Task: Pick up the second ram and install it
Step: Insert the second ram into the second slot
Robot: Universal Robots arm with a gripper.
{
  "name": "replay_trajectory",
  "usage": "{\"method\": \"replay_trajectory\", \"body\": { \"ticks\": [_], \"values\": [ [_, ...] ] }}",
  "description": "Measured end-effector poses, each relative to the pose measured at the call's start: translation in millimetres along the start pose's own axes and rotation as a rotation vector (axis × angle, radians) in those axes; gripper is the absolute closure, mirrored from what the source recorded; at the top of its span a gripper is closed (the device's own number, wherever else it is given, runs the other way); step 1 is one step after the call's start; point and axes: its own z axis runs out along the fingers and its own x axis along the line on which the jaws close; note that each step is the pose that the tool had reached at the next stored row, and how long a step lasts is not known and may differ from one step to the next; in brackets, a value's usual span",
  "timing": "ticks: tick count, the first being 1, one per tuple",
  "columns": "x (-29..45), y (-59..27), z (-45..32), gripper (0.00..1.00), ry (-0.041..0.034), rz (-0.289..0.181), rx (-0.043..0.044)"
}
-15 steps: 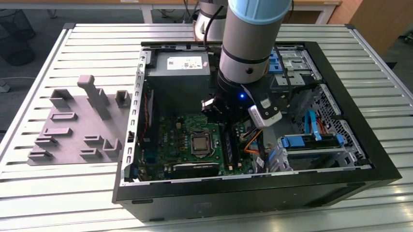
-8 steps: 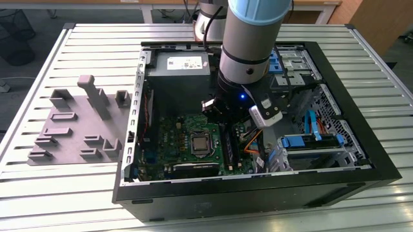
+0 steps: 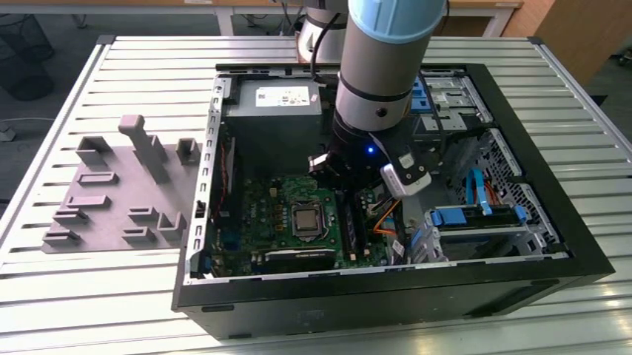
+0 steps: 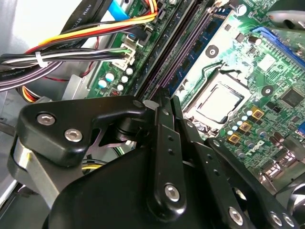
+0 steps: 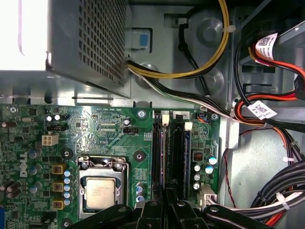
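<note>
One ram [image 5: 187, 152] seated in slot; fingers [image 5: 167, 198] directly above.

Tool [image 5: 167, 200] low over motherboard [image 5: 105, 136] memory slots [image 5: 170, 152]; bare processor [image 5: 100, 192] beside; cable bundle [image 5: 267, 119] nearby.

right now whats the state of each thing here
computer case: side open, lying flat on the table
gripper: down over the memory slots
second ram: standing on edge in a slot
processor socket: chip bare, no cooler
grey fixture plate: beside the case, nothing on it
</note>
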Motion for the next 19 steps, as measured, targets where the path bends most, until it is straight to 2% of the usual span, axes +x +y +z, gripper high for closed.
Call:
{"method": "replay_trajectory", "body": {
  "ticks": [19],
  "values": [
    [-0.5, -1.9, 3.6, 0.86, 0.0003, 0.0, -0.0005]
  ]
}}
